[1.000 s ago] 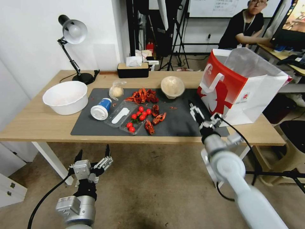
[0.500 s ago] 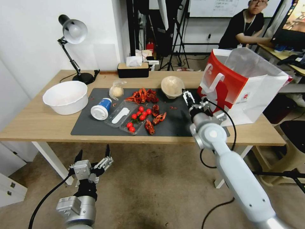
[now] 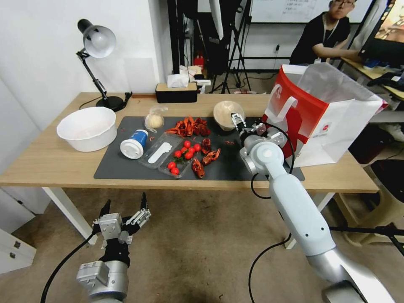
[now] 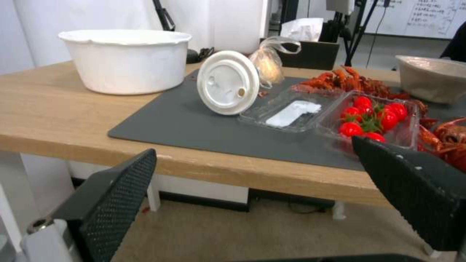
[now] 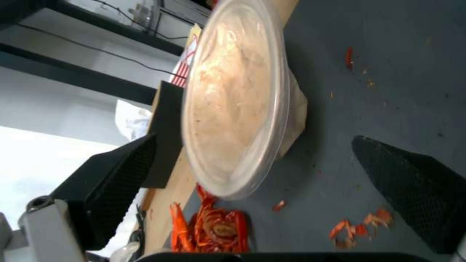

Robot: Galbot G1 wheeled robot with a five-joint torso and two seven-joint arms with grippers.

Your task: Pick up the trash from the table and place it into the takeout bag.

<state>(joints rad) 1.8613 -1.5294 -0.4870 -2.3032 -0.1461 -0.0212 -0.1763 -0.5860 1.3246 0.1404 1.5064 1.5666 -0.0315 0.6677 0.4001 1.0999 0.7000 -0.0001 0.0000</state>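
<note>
— What am I looking at around the work area?

— From my head camera, a light wooden table (image 3: 50,164) with white legs stands on a beige carpeted floor (image 3: 198,248). A plain white wall (image 3: 38,63) runs behind it, from nine o'clock to about eleven.

— Any lighting?

— A black-armed desk lamp (image 3: 97,42) with a silvery shade sits at the table's eleven o'clock corner. The room looks evenly lit.

— And farther back?

— At twelve o'clock I see dark tripod stands (image 3: 235,46) and a whiteboard (image 3: 294,10) on the far wall. At two o'clock there's another desk (image 3: 362,69) with a monitor (image 3: 389,29). A white cabinet (image 3: 14,248) sits at eight o'clock.
</note>
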